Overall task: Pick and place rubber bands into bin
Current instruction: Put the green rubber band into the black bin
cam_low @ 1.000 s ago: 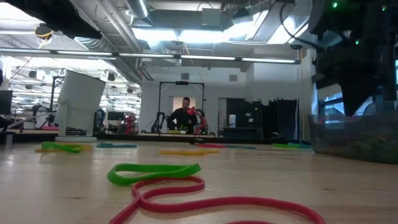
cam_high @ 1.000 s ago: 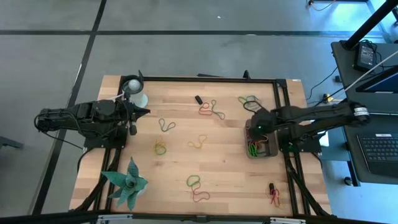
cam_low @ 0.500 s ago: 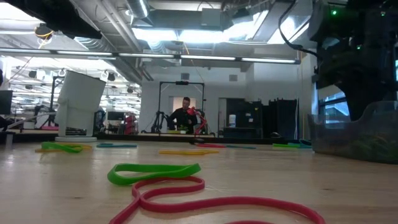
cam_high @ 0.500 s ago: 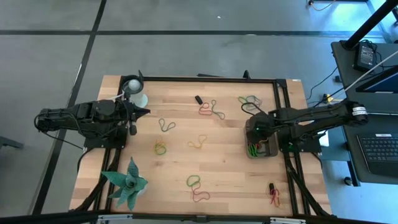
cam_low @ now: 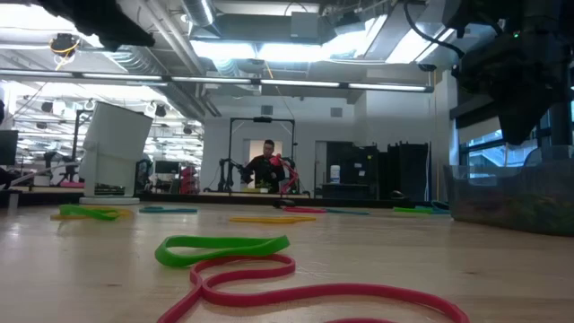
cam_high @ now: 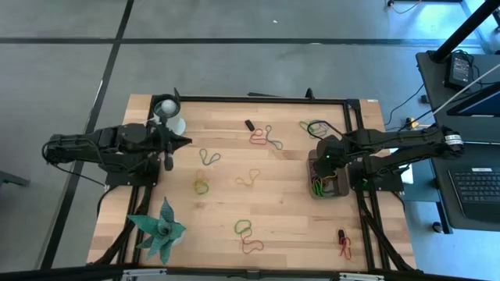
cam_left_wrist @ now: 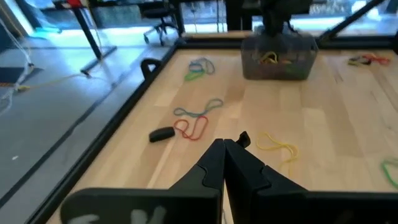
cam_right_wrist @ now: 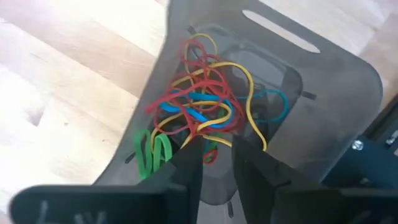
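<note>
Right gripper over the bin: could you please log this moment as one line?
right gripper: open, empty, above bin | bin: tangle of bands inside | left gripper: shut, waiting by cup

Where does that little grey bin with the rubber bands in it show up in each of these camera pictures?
High view: the bin sits at the table's right edge, under the right gripper.
Low view: at the far right, a translucent wall.
Left wrist view: far across the table.
Right wrist view: fills the picture, just below the camera.
Shared landmark: the tangle of rubber bands inside it.
</note>
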Motion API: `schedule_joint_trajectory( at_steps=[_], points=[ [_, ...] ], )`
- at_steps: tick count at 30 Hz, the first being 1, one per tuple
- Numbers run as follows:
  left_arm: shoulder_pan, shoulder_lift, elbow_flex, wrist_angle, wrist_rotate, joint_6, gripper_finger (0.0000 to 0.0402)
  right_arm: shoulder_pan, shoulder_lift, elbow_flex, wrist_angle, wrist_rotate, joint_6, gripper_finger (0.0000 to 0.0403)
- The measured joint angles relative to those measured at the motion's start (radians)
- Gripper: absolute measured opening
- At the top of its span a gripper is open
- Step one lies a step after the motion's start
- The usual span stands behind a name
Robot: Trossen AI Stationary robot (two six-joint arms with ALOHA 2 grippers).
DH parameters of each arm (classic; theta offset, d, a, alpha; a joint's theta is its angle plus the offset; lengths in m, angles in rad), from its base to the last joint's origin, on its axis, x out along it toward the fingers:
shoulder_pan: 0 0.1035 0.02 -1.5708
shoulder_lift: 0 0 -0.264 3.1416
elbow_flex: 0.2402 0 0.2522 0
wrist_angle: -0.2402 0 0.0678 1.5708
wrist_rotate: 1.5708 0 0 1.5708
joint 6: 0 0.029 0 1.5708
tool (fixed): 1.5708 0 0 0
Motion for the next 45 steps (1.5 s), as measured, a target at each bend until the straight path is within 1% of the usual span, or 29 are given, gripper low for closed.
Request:
schedule_joint_trajectory(
  at_steps=[3,5,10,15,19,22,25,27,30,33,36,39,45],
  points=[
    [-0.015,0.122,0.051,-0.001,0.028,0.012,0.0003,0.0,-0.001,0.003,-0.001,0.0,-0.031,0.0064],
    [-0.04,0.226,0.1,-0.005,0.033,0.013,0.0003,0.0,-0.001,0.003,-0.001,0.001,-0.053,0.0053],
    [-0.106,0.484,0.26,-0.009,-0.039,-0.001,0.0003,0.0,-0.001,0.003,0.0,0.001,-0.13,0.0032],
    [-0.158,0.719,0.445,-0.098,-0.091,-0.096,0.0003,0.004,-0.014,0.003,0.0,-0.012,-0.228,0.0016],
    [-0.191,0.896,0.599,-0.183,-0.093,-0.153,0.0003,0.04,-0.078,0.003,0.0,-0.016,-0.312,0.0004],
    [-0.216,1.022,0.699,-0.252,-0.088,-0.186,0.0003,0.067,-0.158,0.003,0.013,-0.015,-0.349,0.0004],
    [-0.236,1.124,0.773,-0.286,-0.061,-0.208,0.0003,0.095,-0.248,0.003,0.072,-0.014,-0.428,0.0007],
    [-0.247,1.181,0.798,-0.285,-0.033,-0.21,0.0003,0.111,-0.304,0.003,0.123,-0.01,-0.502,0.0007],
    [-0.26,1.252,0.817,-0.279,-0.027,-0.211,0.0004,0.123,-0.37,0.003,0.169,-0.009,-0.623,0.0004],
    [-0.263,1.311,0.824,-0.279,-0.027,-0.237,0.001,0.124,-0.408,0.003,0.151,-0.008,-0.714,0.0004],
    [-0.259,1.362,0.828,-0.278,-0.016,-0.28,0.0026,0.123,-0.432,0.003,0.103,-0.008,-0.789,0.0011],
    [-0.252,1.412,0.83,-0.266,0.036,-0.3,0.005,0.123,-0.444,0.002,0.086,-0.008,-0.804,0.0013],
    [-0.262,1.518,0.829,-0.24,0.222,-0.375,0.0104,0.123,-0.474,0.002,0.089,-0.008,-0.88,0.0004]
  ],
)
